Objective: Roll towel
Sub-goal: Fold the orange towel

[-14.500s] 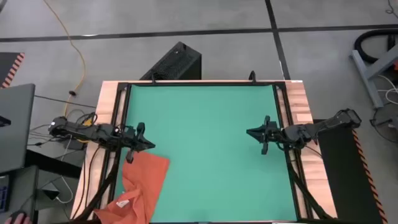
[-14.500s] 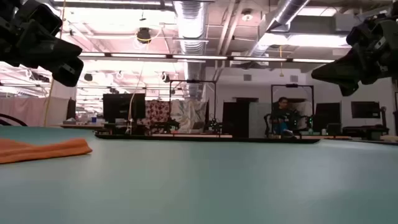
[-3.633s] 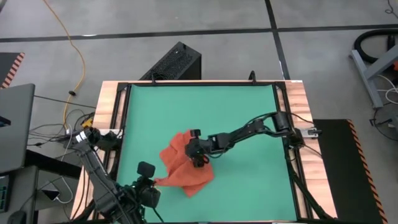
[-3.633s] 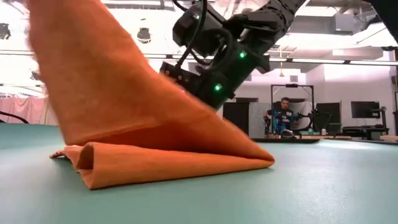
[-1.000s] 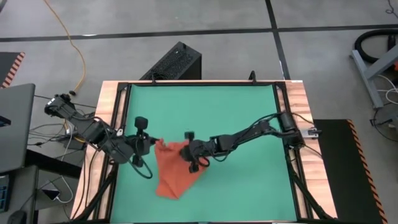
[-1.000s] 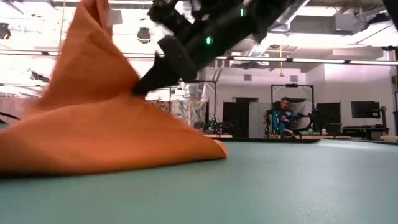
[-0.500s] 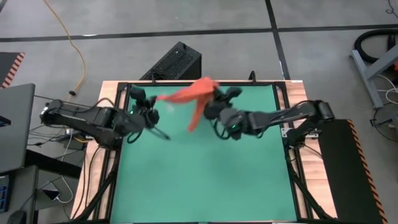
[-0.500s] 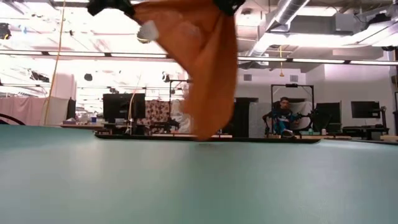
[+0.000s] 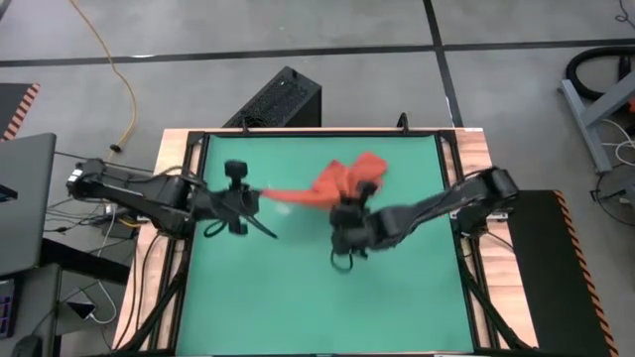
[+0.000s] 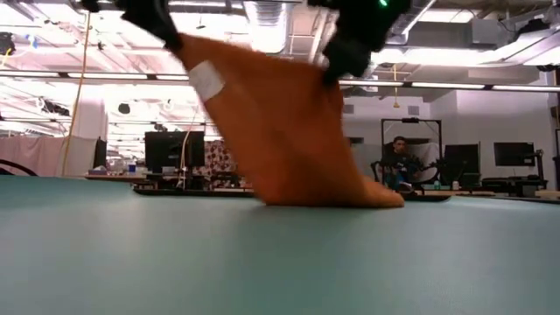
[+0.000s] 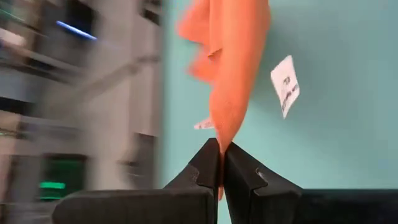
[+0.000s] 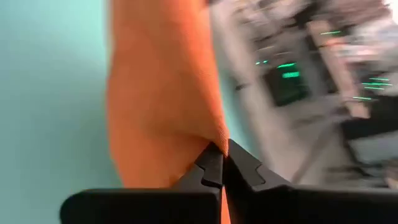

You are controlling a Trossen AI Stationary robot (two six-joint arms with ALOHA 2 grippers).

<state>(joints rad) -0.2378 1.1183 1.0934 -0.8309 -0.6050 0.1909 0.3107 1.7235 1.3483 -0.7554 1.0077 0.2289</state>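
Observation:
The orange-red towel point(image 9: 335, 182) is stretched between my two grippers above the green mat point(image 9: 397, 288), in the far half of the table. Its white tag point(image 10: 207, 80) hangs near the corner by my left gripper. My left gripper point(image 9: 258, 198) is shut on one upper corner, my right gripper point(image 9: 347, 204) on the other. In the low view the towel point(image 10: 289, 131) slopes down from both grippers, and its lower end point(image 10: 363, 198) rests on the mat toward the far edge. My left gripper pinches a corner of the towel point(image 11: 219, 134) between its two fingers, close to the white tag point(image 11: 285, 84). The cloth runs away from the fingertips, held up off the mat. My right gripper pinches the towel's other upper corner point(image 12: 214, 140) between its two fingers. The cloth hangs from there down to the mat.
A black box point(image 9: 283, 99) stands beyond the table's far edge. A wooden rim point(image 9: 476, 159) and black rails border the mat. The near half of the mat is bare. A person point(image 10: 398, 162) sits far off in the room behind.
Both grippers have come down and toward the table's near edge with the towel. It hung clear of the mat between them before; now its lower end lies on the mat near the far edge and the cloth slopes up to the two held corners.

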